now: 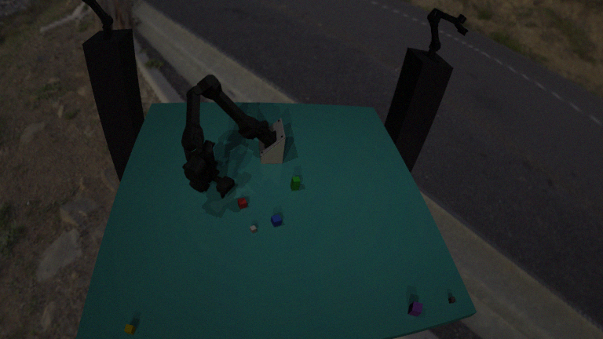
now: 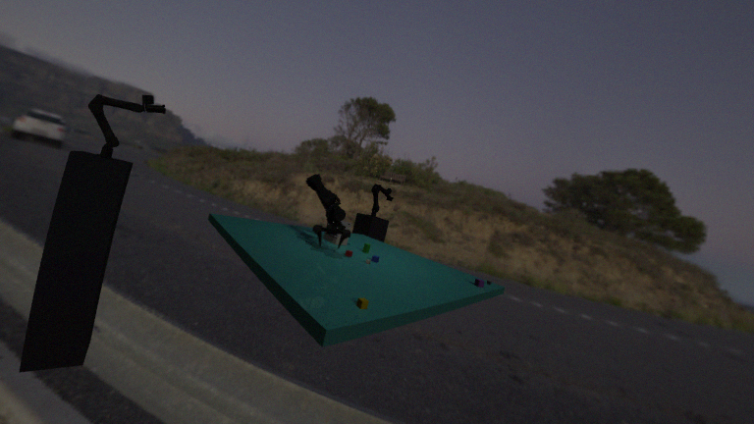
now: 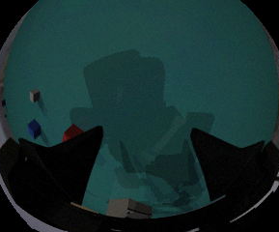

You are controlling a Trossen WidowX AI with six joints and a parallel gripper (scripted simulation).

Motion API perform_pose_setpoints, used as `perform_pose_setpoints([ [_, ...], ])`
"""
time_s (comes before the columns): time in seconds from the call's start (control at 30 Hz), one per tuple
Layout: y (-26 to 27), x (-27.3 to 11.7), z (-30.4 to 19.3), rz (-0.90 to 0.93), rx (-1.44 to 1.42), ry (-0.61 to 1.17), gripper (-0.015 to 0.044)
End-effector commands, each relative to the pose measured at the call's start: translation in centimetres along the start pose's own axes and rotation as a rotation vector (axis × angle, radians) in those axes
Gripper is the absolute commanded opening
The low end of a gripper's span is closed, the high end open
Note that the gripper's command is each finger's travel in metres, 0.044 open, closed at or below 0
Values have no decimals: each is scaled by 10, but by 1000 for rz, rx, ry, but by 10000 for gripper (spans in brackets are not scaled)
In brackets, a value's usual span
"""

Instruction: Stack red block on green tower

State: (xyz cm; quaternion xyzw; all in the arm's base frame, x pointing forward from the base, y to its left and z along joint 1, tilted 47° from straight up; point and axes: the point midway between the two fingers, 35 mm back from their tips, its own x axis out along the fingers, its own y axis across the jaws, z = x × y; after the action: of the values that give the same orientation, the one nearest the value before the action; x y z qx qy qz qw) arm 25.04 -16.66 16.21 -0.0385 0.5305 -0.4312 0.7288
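The red block (image 1: pixel 242 202) (image 2: pixel 349 253) (image 3: pixel 72 131) sits on the teal table top (image 1: pixel 338 237) (image 2: pixel 311 291). In the wrist view the left finger partly hides it. The green tower (image 1: pixel 295 183) (image 2: pixel 366 248) stands upright, to the right of the red block and nearer the arm's base; it does not show in the wrist view. My gripper (image 1: pixel 211 193) (image 2: pixel 329 245) (image 3: pixel 149 131) is wide open and empty, pointing down above the table. It is left of the red block in the top and exterior views, and the block lies outside the finger gap in the wrist view.
A blue block (image 1: pixel 276 220) (image 2: pixel 375 258) (image 3: pixel 34 129) and a small white block (image 1: pixel 253 228) (image 3: pixel 35 96) lie near the red block. A yellow block (image 1: pixel 129 329) (image 2: pixel 362 303), a purple block (image 1: pixel 414 308) (image 2: pixel 479 283) and a small dark block (image 1: pixel 451 300) lie near the table's edges.
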Motion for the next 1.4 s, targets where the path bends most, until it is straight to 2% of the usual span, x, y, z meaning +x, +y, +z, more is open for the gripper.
perform_pose_setpoints([
  [0.0, 23, -5, -4, -4, -168, 9, 440],
  [0.57, 115, -44, -41, -82, -952, -12, 440],
  [0.8, 115, -41, -41, -84, -960, -13, 440],
  [1.07, 113, -4, -39, -86, -959, -14, 440],
  [1.37, 112, 3, -38, -86, -959, -14, 440],
])
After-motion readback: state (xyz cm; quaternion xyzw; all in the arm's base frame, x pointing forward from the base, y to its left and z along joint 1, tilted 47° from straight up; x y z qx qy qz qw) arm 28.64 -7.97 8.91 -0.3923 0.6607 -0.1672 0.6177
